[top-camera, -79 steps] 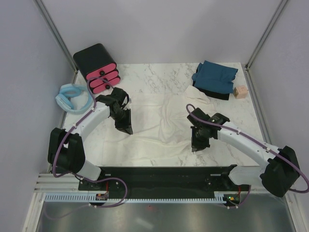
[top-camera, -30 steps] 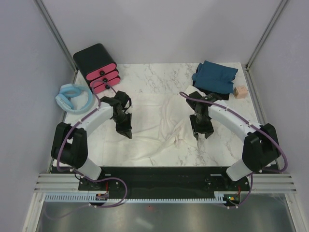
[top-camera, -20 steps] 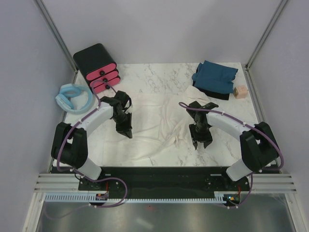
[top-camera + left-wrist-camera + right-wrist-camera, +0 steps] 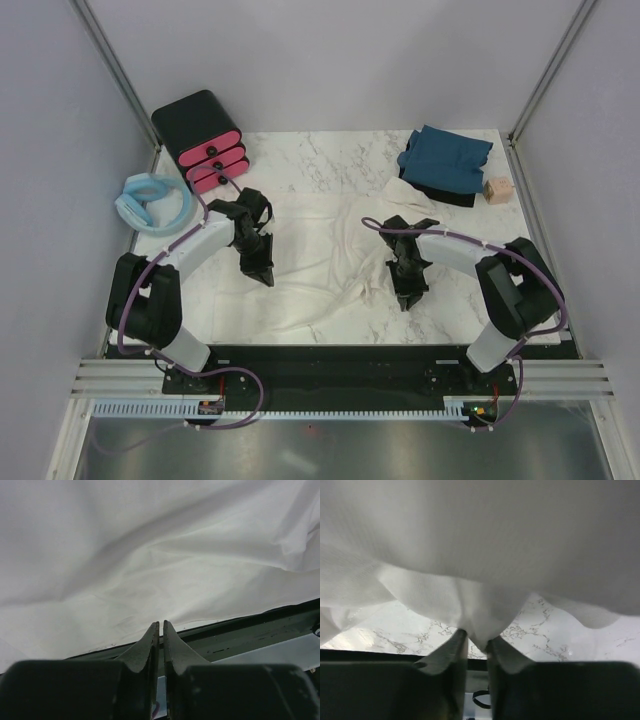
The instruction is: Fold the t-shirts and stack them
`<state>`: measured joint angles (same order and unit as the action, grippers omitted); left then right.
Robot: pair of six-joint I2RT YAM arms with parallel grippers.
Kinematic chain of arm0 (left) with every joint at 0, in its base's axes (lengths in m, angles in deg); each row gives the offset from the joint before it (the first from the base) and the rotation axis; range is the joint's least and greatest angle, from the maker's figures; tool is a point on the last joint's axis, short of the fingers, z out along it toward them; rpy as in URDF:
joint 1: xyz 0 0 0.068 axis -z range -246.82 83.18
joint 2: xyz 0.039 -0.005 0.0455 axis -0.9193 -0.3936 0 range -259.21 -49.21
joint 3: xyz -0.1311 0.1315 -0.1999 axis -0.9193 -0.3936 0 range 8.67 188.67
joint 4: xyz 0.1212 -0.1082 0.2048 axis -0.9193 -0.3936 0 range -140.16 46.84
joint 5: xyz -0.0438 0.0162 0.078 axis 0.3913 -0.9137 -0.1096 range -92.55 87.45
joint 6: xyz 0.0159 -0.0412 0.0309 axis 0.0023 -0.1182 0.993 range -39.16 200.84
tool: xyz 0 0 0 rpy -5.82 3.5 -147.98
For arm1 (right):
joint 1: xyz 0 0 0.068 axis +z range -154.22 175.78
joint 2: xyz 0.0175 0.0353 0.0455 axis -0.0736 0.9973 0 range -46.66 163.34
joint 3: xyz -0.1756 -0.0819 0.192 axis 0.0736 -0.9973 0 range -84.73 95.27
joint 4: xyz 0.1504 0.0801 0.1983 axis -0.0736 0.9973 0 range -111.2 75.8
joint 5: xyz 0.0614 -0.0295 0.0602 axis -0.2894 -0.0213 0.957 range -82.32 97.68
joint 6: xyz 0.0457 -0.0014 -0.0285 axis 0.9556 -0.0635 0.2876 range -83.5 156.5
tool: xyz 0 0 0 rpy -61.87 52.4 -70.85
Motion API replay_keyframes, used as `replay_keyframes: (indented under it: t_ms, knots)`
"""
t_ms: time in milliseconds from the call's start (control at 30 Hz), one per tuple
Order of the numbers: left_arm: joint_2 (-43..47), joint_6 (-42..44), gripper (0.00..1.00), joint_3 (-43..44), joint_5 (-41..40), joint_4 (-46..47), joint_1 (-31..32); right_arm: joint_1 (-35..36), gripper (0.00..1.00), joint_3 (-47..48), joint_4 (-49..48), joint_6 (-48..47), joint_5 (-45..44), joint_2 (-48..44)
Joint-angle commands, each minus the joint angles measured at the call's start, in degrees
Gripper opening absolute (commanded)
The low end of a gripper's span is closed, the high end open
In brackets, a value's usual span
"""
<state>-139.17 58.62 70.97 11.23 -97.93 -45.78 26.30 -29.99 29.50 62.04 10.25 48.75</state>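
A cream-white t-shirt [image 4: 320,255] lies rumpled across the table's middle, its long axis running left to right. The left gripper [image 4: 262,274] is shut above its left near part. The right gripper [image 4: 410,296] clamps a fold on its right side. A dark teal t-shirt [image 4: 447,158] sits far right.

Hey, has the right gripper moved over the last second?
Yes. The right gripper has come down toward the table, and now pinches a fold of the cream-white t-shirt.
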Motion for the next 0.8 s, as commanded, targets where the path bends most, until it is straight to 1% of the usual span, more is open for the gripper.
replay_keyframes:
  t_ms: [0, 33, 67, 167, 200, 333, 400, 433, 567, 700, 767]
  knots:
    - [0.13, -0.46, 0.13, 1.07, 0.37, 0.09, 0.15, 0.15, 0.09, 1.07, 0.36, -0.4, -0.54, -2.95]
    - [0.04, -0.46, 0.13, 1.07, 0.37, 0.18, 0.23, 0.06, 0.02, 1.24, 0.8, -0.58, -0.63, -3.65]
    - [-0.05, -0.55, 0.13, 0.89, 0.37, 0.18, 0.15, 0.15, 0.0, 1.85, 1.5, -0.75, -0.55, -4.79]
    - [-0.22, -0.37, 0.13, 0.72, 0.46, 0.62, 0.23, 0.15, 0.0, 4.22, 6.24, -1.37, -1.42, -7.07]
    - [-0.22, -0.37, 0.13, 0.63, 0.54, 0.71, 0.15, 0.15, 0.0, 5.02, 9.48, -1.37, -1.69, -7.7]
    - [-1.01, 0.07, 0.13, 0.71, 1.25, 1.67, 0.23, 0.15, 0.0, 9.94, 17.23, -0.76, -2.22, -12.26]
    - [-1.19, 0.24, 0.13, 1.07, 1.69, 1.76, 0.15, 0.15, 0.0, 12.58, 21.87, -0.23, -2.22, -12.97]
    - [-1.28, 0.42, 0.13, 1.24, 1.69, 2.03, 0.23, 0.15, 0.0, 13.19, 23.21, 0.03, -3.43, -13.67]
    - [-1.19, 0.86, 0.13, 2.03, 2.04, 2.38, 0.14, 0.59, 0.0, 16.71, 28.4, 2.4, -3.19, -16.48]
    - [-1.01, 1.3, 0.13, 2.47, 2.39, 2.56, 0.14, 1.73, 0.0, 16.89, 32.97, 5.13, -2.05, -19.73]
    - [-0.75, 1.39, 0.13, 2.65, 2.48, 2.56, 0.23, 2.0, 0.0, 14.88, 32.97, 6.79, 1.99, -23.33]
